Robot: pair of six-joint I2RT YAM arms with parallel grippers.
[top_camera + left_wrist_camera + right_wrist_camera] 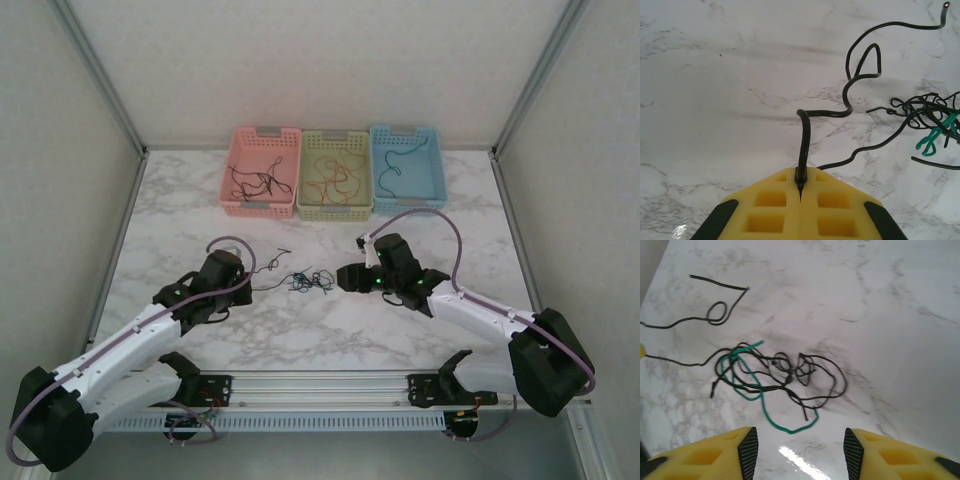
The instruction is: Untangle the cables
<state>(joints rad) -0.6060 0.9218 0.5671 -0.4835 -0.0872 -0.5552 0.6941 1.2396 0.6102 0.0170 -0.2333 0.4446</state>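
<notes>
White marble table [300, 340]. At the far edge stand a pink basket [262, 205], a green basket [335, 212] and a blue basket [407, 200], with loose wires in each. The cables [305, 283] lie knotted mid-table between my grippers, black with a teal strand. My left gripper [801, 189] is clenched on one black cable [805, 131], which curls away toward the knot. My right gripper [800, 445] is partly open and empty, just short of the tangle.

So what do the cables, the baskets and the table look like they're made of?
Cables: likely plastic-coated wire, black and green, slightly shiny; they hold kinks and loops.
Baskets, pink, green, blue: probably moulded plastic, matte pastel, lattice walls.
Table: glossy white marble look, grey veins and glare; stone or laminate, cannot tell.
</notes>
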